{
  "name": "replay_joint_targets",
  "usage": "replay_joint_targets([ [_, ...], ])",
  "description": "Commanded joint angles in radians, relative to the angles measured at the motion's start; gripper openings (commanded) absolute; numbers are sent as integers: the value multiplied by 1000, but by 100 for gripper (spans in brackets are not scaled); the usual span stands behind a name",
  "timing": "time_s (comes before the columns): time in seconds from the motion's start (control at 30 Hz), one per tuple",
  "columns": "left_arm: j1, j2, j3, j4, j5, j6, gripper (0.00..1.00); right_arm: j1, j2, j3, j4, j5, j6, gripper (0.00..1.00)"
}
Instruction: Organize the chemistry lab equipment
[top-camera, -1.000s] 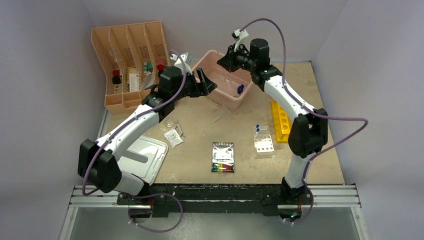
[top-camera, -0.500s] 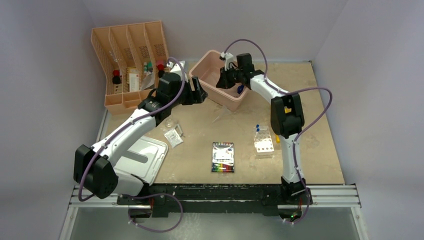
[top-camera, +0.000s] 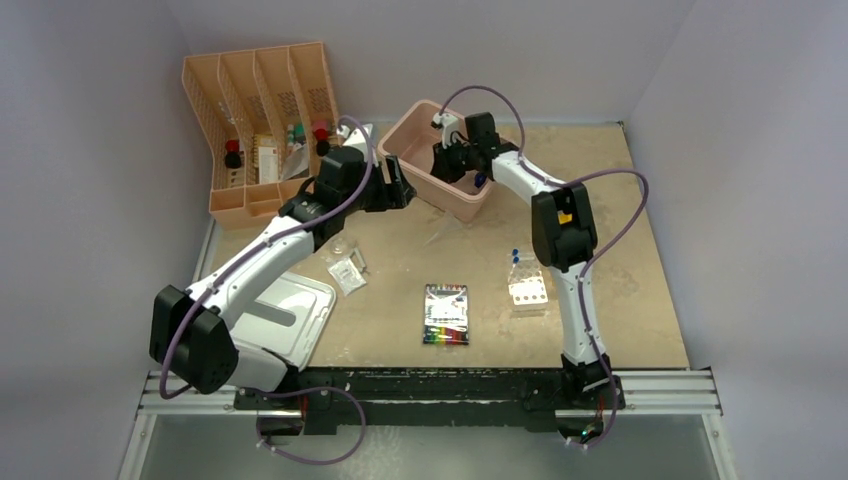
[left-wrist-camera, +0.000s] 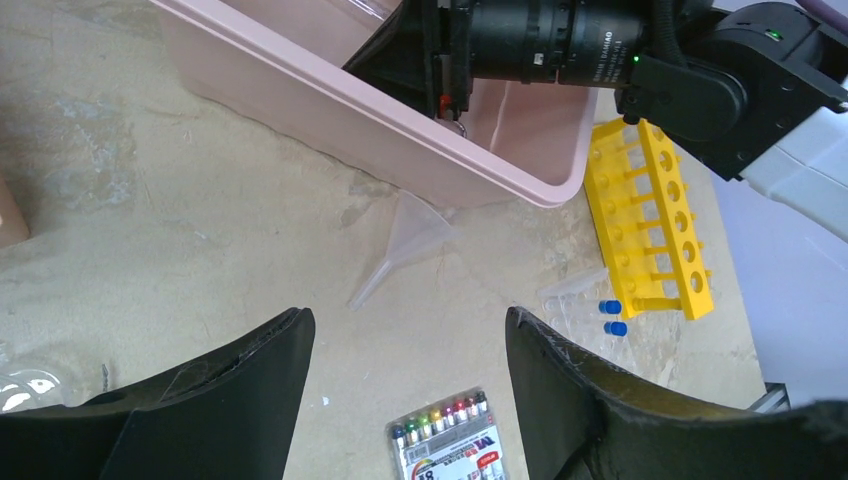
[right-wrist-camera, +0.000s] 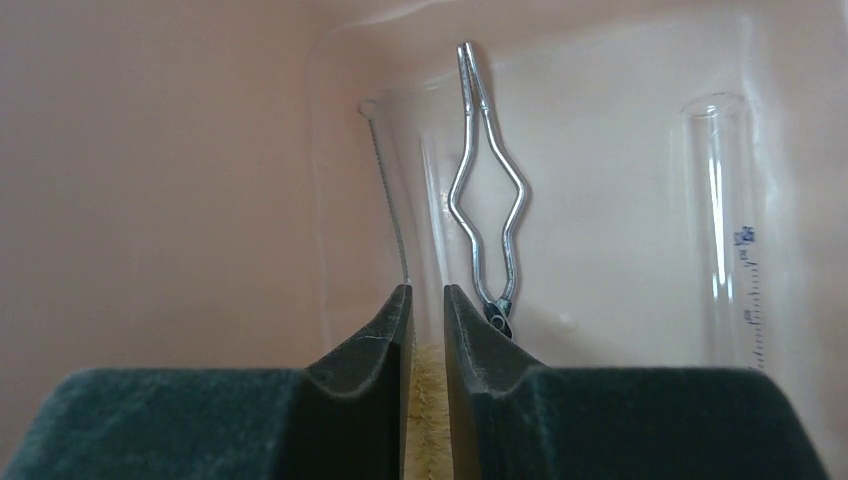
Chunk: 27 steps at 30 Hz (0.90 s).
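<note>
The right claw (right-wrist-camera: 427, 298) is down inside the pink bin (top-camera: 412, 135), its fingers pinched almost together on the tan bristles of the brush (right-wrist-camera: 428, 400), whose twisted wire stem runs along the bin floor away from the tips. Just beside the stem lie the metal tongs (right-wrist-camera: 487, 190) and, further to the side, a marked glass tube (right-wrist-camera: 722, 220) (all three roughly parallel). The left claw (left-wrist-camera: 405, 320) hangs spread wide, holding nothing, above the table (left-wrist-camera: 150, 200) just outside the bin's wall, with a clear funnel (left-wrist-camera: 405, 240) lying beyond its tips.
</note>
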Motion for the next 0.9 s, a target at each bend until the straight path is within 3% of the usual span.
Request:
replay_joint_targets([
  [0.0,4,15,15,35,22,7,69,14,16,77,1,-17,-13,21],
  [0.33,4,39,17,21,51,13,68,19,-7,123,-17,-6,84,40],
  [0.67,2,50,-50,43,59,35,68,17,-216,52,20,66,242,51],
  [0.87,-30,49,-119,143,54,79,68,15,-391,-70,25,128,295,55],
])
